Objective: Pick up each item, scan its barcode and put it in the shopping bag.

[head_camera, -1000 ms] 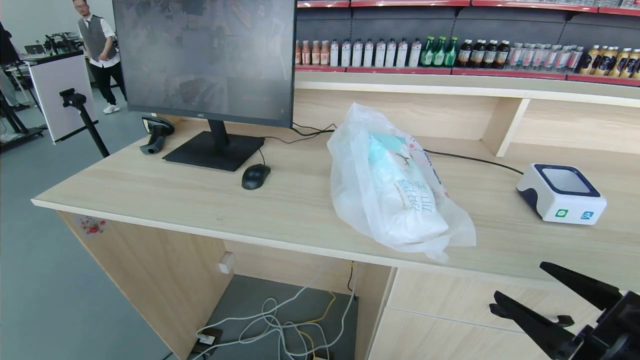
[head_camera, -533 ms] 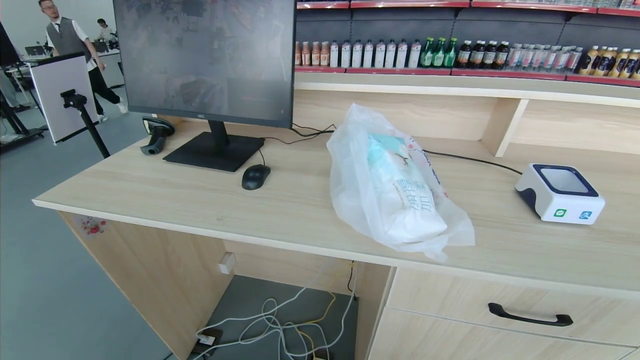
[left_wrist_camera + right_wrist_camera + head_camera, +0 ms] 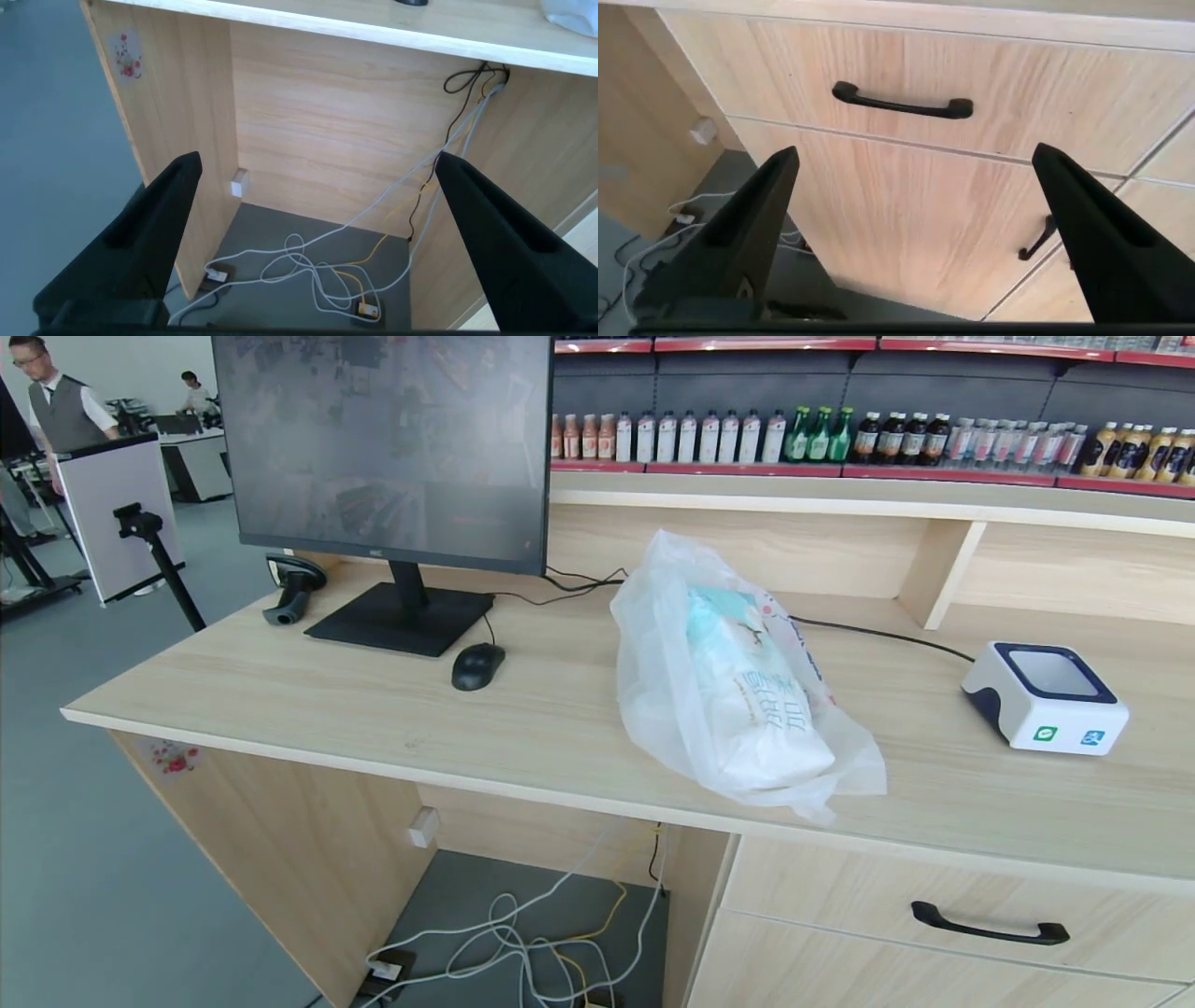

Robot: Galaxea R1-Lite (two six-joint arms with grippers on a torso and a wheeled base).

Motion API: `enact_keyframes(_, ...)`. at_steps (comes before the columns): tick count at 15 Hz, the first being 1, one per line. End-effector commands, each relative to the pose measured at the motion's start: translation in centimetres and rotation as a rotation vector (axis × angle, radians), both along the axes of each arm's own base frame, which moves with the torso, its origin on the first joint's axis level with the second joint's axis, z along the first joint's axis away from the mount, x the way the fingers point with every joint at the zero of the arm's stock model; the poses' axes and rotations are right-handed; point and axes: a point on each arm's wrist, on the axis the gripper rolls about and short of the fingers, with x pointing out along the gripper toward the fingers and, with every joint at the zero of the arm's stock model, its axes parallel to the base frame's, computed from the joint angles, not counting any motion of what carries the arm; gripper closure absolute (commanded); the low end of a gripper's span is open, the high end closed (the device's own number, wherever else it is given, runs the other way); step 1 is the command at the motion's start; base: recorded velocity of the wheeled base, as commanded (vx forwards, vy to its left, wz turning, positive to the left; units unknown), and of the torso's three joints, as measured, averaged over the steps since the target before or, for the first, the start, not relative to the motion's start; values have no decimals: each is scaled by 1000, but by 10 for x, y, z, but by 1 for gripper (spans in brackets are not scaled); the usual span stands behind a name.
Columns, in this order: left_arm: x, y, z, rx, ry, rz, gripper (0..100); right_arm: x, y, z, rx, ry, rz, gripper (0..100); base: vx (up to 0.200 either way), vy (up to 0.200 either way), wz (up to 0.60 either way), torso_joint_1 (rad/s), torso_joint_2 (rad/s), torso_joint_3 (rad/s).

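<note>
Wooden counter (image 3: 308, 695) bears the shopping bag (image 3: 653, 653) (item (image 3: 770, 723) inside).

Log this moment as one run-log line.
left end effector: open, below counter, facing cables | right end effector: open, facing drawer handle | shopping bag: on counter, package inside | barcode scanner: right of bag

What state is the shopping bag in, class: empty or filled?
Filled: a white and teal package shows through the translucent shopping bag, which lies on the wooden counter.

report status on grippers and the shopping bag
Left gripper open, facing under-desk cables. Right gripper open, facing drawer handle. Shopping bag lying on counter, white package inside. Barcode scanner beside it, apart.
</note>
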Motion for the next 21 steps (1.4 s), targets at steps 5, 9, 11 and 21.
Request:
enact_keyframes(5, 0, 0, 0, 0, -2, 0, 0, -5, 1, -1, -28, -55, -64, 0, 0, 0, 0, 0, 0, 0)
enact_keyframes(9, 0, 0, 0, -6, -2, 0, 0, -5, 1, -1, -37, -54, -55, 0, 0, -150, -300, -2, -1, 1)
enact_keyframes(11, 0, 0, 0, -6, -2, 0, 0, -5, 1, -1, -39, -54, -55, 0, 0, -200, -600, 17, 5, 0)
enact_keyframes(21, 0, 0, 0, -6, -2, 0, 0, -5, 1, -1, -39, -54, -55, 0, 0, -200, 0, 2, 4, 2)
